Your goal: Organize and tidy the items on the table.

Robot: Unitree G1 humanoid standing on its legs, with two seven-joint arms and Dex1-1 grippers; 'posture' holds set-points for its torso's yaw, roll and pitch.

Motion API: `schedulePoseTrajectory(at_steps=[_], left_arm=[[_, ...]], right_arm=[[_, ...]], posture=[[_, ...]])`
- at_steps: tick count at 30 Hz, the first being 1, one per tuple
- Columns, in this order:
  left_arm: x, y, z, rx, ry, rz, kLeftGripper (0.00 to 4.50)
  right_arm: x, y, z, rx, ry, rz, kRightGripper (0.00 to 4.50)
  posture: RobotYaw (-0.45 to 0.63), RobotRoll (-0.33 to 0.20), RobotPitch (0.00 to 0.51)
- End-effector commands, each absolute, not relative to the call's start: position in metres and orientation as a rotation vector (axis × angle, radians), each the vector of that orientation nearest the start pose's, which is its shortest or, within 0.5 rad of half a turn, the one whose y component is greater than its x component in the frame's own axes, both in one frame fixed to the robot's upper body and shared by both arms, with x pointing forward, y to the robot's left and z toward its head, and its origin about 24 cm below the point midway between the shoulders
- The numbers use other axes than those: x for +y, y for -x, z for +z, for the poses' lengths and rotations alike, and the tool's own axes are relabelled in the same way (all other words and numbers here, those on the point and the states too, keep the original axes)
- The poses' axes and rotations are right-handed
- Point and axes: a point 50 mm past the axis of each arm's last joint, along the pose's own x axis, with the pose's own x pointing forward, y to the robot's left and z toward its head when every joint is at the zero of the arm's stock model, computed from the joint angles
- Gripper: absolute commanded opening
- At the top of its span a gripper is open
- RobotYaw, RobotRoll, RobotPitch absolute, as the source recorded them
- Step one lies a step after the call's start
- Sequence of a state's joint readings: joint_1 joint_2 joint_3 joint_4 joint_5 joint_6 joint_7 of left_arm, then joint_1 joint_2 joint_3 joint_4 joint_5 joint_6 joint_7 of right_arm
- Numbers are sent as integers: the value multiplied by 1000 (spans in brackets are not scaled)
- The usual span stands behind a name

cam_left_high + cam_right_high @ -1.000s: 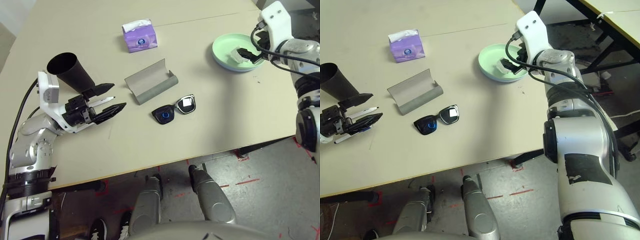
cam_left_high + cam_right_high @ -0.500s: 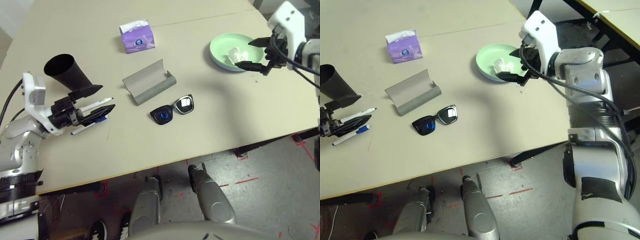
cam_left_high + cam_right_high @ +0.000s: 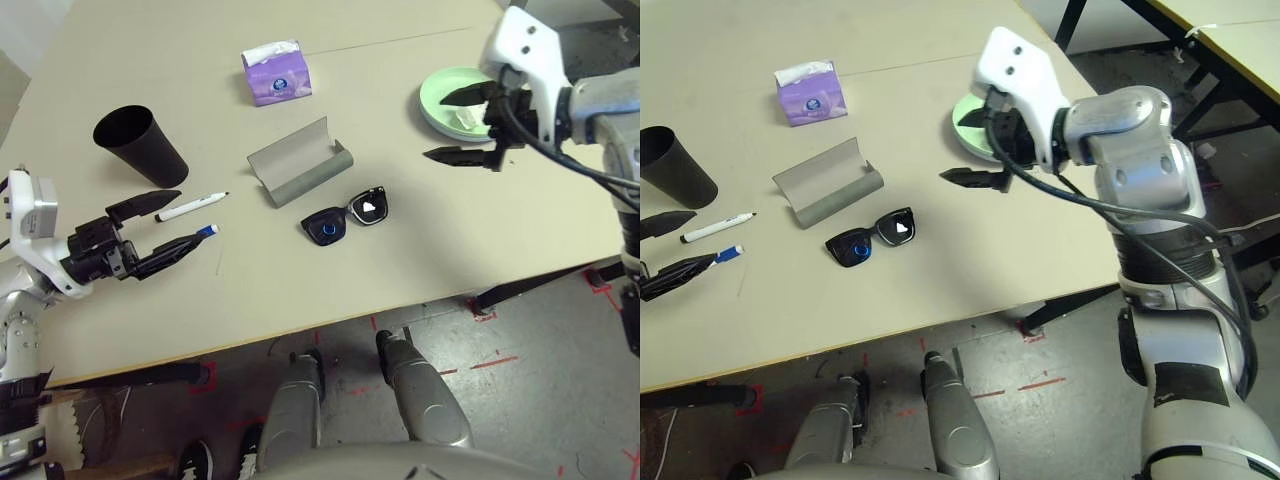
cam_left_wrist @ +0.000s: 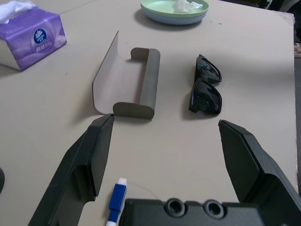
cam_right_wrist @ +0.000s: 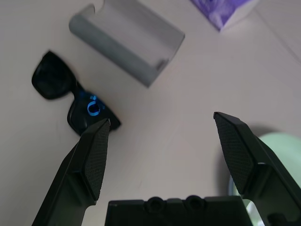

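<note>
My left gripper (image 3: pixel 188 218) is open and empty, just short of two white markers lying on the table (image 3: pixel 420 250): the black-capped one (image 3: pixel 192 207) and the blue-capped one (image 4: pixel 116 199). An upright black cup (image 3: pixel 139 144) stands behind them. The grey glasses case (image 3: pixel 300 164) lies open mid-table, with the black sunglasses (image 3: pixel 346 214) just in front of it. At the far right the green plate (image 3: pixel 441 98) rests on the blue plate (image 4: pixel 175 20) and holds the crumpled tissue (image 4: pixel 190 5). My right gripper (image 3: pixel 435 128) hovers open and empty beside the plates, on their sunglasses side.
A purple tissue box (image 3: pixel 277 72) stands at the back, behind the case. A thin seam line (image 3: pixel 400 40) crosses the far part of the table. Below the table's near edge is grey floor with red marks.
The right gripper left the tissue in the green plate, opened and swung off the plate toward the table's middle. The left gripper drew back from the markers, which stay on the table.
</note>
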State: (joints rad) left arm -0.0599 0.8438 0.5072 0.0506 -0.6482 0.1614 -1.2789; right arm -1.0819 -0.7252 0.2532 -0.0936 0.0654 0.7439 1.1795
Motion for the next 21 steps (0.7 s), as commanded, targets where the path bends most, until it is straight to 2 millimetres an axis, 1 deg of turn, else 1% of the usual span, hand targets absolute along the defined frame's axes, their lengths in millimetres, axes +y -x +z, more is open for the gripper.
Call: schedulePoseTrajectory(at_steps=[1, 3, 5, 8, 11, 19, 21], left_arm=[[318, -219, 178, -97, -234, -880, 4500], [316, -220, 178, -100, -232, -882, 4500], [315, -221, 178, -101, -230, -884, 4500], [313, -223, 178, -102, -228, -886, 4500], [313, -224, 178, -103, -226, -889, 4500], [312, -224, 178, -98, -226, -889, 4500], [313, -224, 178, -97, -224, -891, 4500]], right_arm=[[-114, -304, 303, 98, 926, 1078, 4479], [-106, -302, 301, 117, 938, 1101, 4479], [-96, -299, 295, 144, 939, 1138, 4479], [-84, -298, 279, 177, 986, 1172, 4479], [-77, -299, 268, 208, 1037, 1185, 4479], [-57, -303, 261, 232, 1126, 1217, 4479], [-48, -305, 259, 230, 1132, 1226, 4479]], posture=[[-157, 0, 256], [-156, 0, 254], [-158, 0, 253], [-160, 0, 251], [-160, 0, 248], [-161, 0, 253], [-159, 0, 255]])
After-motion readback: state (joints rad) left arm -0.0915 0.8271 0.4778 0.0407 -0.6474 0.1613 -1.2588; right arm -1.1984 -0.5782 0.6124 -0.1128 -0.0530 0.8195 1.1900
